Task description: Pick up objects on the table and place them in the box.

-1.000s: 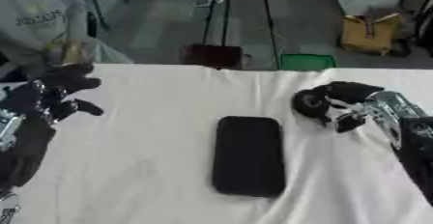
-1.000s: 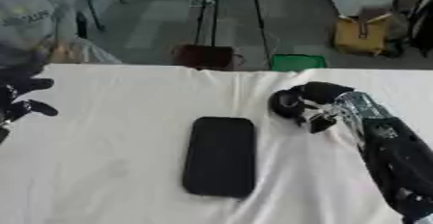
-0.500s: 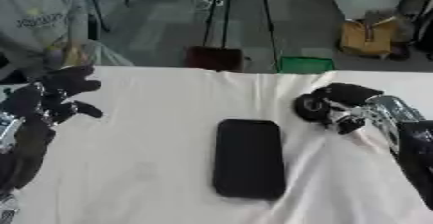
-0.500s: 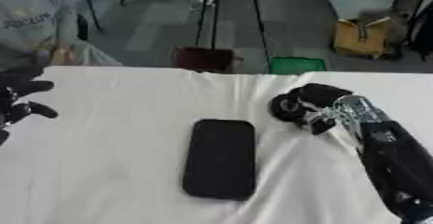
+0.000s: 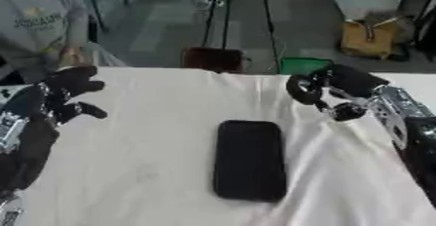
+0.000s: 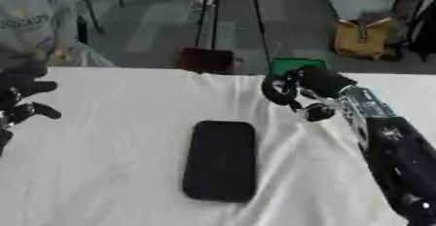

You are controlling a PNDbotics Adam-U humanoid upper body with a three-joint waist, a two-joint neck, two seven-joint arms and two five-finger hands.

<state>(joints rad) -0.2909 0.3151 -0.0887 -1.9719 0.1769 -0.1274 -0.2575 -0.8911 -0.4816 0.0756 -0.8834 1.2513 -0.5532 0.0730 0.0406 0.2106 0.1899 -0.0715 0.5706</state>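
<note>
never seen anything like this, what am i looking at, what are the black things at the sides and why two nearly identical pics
This is a robot's upper body with two arms, steered by a person. The two pictures are the left and right eyes of one camera in its head, looking down at the work, so they nearly match.

The black shape at the left edge is the robot's left hand, held over the white table with its fingers spread open and holding nothing. The black and silver arm coming in from the right ends in the right hand, also with open fingers. Whether it holds anything is hard to tell for sure.

In the middle of the table lies a flat black tray, untouched by either hand.
</note>
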